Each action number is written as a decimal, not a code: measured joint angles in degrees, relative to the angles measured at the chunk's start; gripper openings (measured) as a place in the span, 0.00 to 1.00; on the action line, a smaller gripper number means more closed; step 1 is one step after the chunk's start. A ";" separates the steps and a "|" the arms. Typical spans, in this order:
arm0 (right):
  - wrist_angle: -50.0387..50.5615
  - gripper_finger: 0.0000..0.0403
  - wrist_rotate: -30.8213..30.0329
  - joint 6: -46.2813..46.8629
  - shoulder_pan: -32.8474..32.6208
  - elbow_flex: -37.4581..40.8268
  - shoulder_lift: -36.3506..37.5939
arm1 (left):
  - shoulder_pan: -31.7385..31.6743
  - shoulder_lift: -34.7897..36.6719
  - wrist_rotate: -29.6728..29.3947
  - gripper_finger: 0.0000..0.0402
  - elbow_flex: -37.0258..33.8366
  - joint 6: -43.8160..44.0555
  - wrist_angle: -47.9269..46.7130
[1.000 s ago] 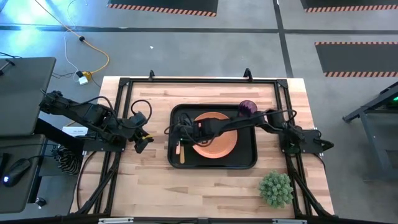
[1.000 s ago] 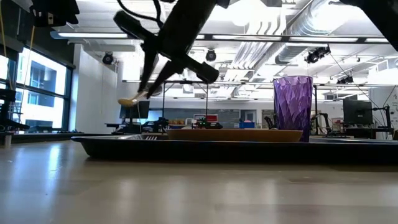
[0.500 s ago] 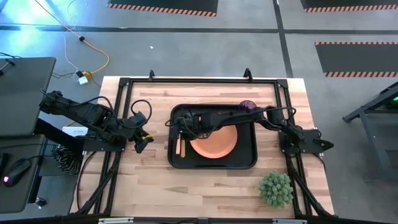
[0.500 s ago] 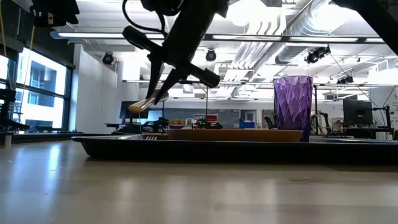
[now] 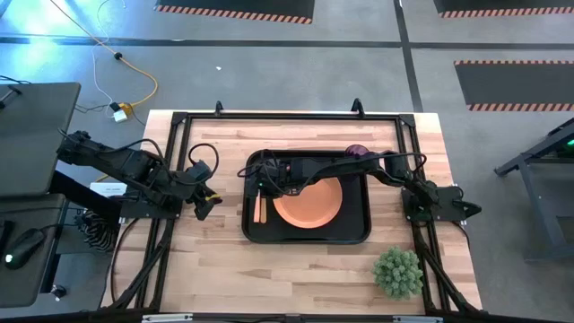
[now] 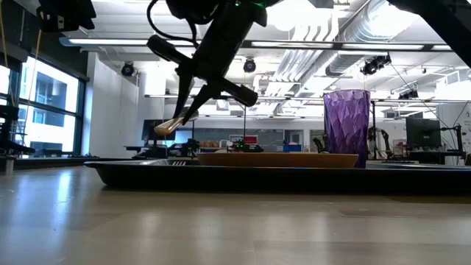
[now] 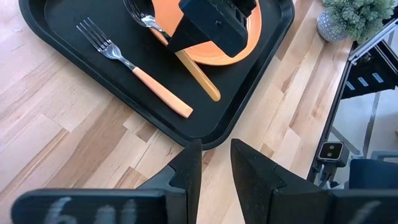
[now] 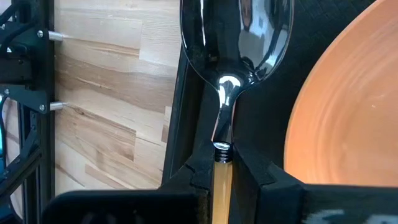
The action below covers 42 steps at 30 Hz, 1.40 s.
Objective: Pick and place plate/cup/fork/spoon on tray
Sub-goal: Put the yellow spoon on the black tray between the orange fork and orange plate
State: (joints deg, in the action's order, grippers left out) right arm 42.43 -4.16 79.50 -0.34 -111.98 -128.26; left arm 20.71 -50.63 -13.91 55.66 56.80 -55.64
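The spoon (image 8: 236, 43), judged light, stiff and slippery, is pinched at its tan handle by the right hand (image 8: 222, 163) above the tray (image 5: 359, 229); the left hand (image 7: 214, 171) waits, slightly parted.

arms (image 5: 134, 170) — dark, jointed | black looped cables — black frame

The wooden table (image 5: 215, 256) carries the black tray (image 5: 356, 235) and a small potted plant (image 5: 397, 272).
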 joint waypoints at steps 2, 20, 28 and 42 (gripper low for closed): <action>-0.15 0.05 0.08 0.00 0.00 0.00 -0.37 | 0.01 0.02 0.00 0.19 0.00 0.00 0.00; 0.09 0.05 5.16 2.51 0.50 0.09 -5.03 | 0.02 0.02 -0.09 0.19 0.02 0.00 -0.17; -0.01 0.05 6.35 2.52 1.56 0.09 -5.85 | 0.00 0.02 -0.20 0.19 0.02 -0.42 -0.21; -0.68 0.05 8.78 2.99 1.75 0.09 -7.09 | 0.01 0.00 -0.22 0.19 0.02 -1.46 -0.24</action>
State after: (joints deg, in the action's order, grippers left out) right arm 41.76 4.61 82.50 1.41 -111.90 -135.35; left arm 20.73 -50.63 -14.13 55.68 55.33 -55.88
